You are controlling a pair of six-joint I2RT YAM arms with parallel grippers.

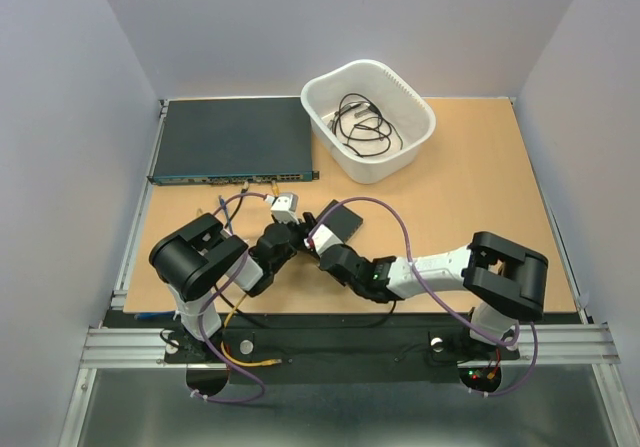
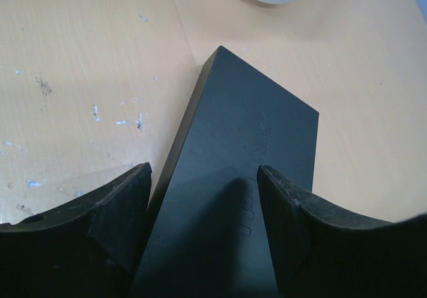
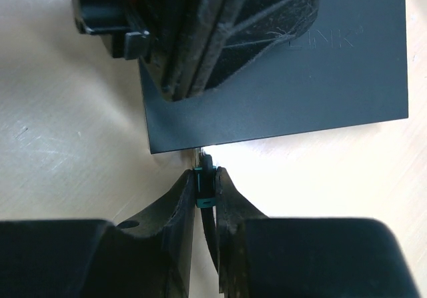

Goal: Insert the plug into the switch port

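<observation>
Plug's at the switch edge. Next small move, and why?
Probably ease the right tool straight forward, slowly. It is shut on the plug, whose tip points at the edge of the small black box, very close, and the left tool sits over the box. The port is hidden, so stop if it resists.

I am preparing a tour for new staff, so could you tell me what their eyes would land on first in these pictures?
In the middle lies a small black box: the left end effector hangs above it, jaws apart, while the right end effector pinches a teal-marked plug at the box's edge. Behind, a white tub holds loose black cables, with a wide rack unit at the back left.
</observation>
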